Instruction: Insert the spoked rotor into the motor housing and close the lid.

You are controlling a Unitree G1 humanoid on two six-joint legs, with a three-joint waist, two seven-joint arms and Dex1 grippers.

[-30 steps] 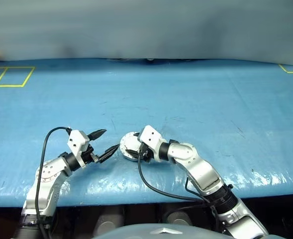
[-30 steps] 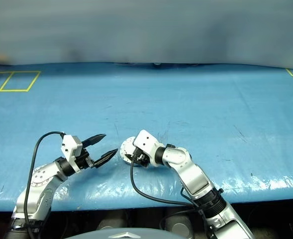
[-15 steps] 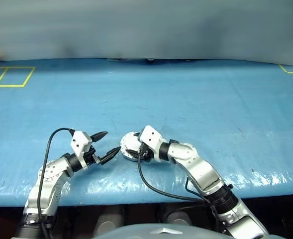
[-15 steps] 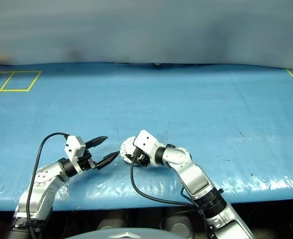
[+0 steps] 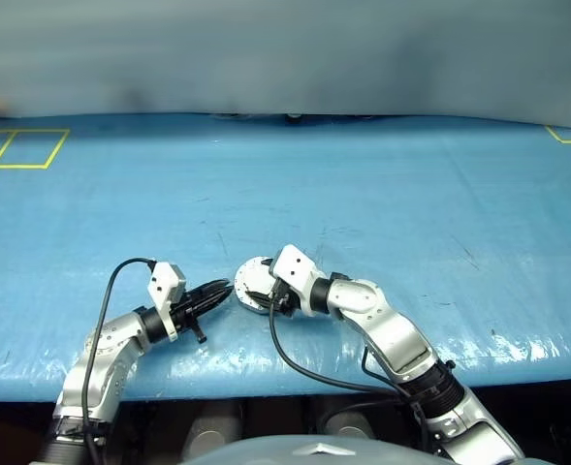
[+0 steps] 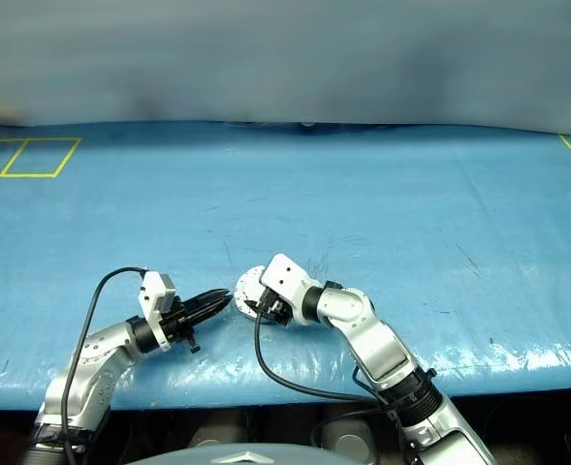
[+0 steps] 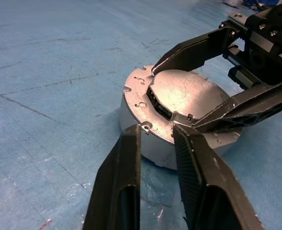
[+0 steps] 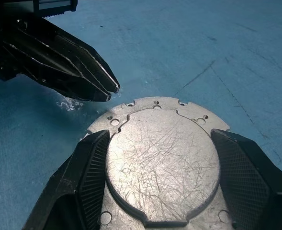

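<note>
Lower centre of the frame: the right gripper [image 8: 162,187] clamps the motor housing [image 7: 150,143], lid [image 8: 162,165] closed. The left gripper [image 6: 219,301], fingers together, sits just beside it on the blue table [image 5: 382,194].

The blue table cover [image 5: 363,194] is being lit evenly and fairly brightly from above, and soft whitish glare is being thrown off its wrinkled front edge in the head views. The grey backdrop [image 5: 285,58] beyond the table is being rendered hazy and out of focus, with dark smudges. In the left wrist view, the scratched lid [image 7: 186,98] is being caught by strong light and bright highlights are being reflected from it, while a soft shadow is being cast on the cover beside the motor housing [image 7: 145,143]. The nearest fingers [image 7: 124,191] are being shown slightly soft. In the right wrist view, fine scratches are being resolved sharply.
</note>
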